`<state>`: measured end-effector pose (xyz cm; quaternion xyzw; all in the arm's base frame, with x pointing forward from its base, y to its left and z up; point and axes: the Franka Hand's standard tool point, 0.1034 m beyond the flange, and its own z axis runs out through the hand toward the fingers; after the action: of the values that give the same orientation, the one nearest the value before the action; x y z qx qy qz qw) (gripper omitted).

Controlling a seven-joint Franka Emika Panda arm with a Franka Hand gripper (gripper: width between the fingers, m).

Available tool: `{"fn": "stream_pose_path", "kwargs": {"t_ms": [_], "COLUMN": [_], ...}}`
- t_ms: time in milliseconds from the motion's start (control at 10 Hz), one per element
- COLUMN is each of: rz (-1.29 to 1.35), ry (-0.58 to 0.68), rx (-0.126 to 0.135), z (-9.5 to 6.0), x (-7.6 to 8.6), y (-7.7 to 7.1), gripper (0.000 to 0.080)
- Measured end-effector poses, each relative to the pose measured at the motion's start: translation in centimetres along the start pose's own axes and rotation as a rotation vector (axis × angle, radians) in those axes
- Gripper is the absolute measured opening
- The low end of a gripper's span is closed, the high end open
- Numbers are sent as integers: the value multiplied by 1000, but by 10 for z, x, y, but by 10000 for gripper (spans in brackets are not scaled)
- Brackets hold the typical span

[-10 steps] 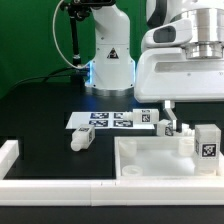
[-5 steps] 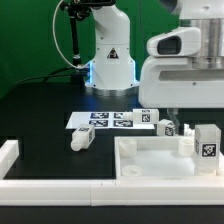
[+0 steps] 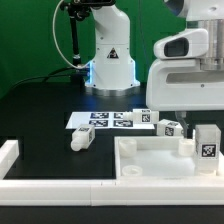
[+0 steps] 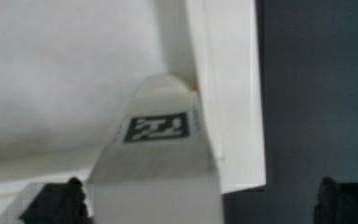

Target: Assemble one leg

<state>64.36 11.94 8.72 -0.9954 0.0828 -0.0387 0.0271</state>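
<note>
White leg stands upright at the scene's right, between the wide-open pincer's fingers, untouched.

The leg, a white peg bearing a black-and-white tag, lies between the hand's widely spread fingertips, nearer one of them. Beyond it are the white panel and the dark table.

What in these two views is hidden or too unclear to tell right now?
- Wrist view: the gripper is cut off by the picture's edge; only two dark fingertips show.
- Wrist view: the black-and-white tag on the small white plastic peg leg is too blurred to read.
- Exterior view: the fingertips are too small to pick out beneath the arm's big white housing.
</note>
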Motion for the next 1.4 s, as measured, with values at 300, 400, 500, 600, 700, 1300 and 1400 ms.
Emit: {"fn": "stream_pose_path", "kwargs": {"t_ms": [300,400,500,600,700,1300,1400], "rz": [3,3,17,29,35,887,1000], "ry": [5,5,5,6,6,7,4], "rx": [-1,-1,-1,-2,-2,65,80], "z": [0,1,0,0,0,2,2], "x": [1,0,1,1,1,0,0], "y": [0,0,0,2,2,12,14], "gripper": [619,442,442,295,295,295,295]}}
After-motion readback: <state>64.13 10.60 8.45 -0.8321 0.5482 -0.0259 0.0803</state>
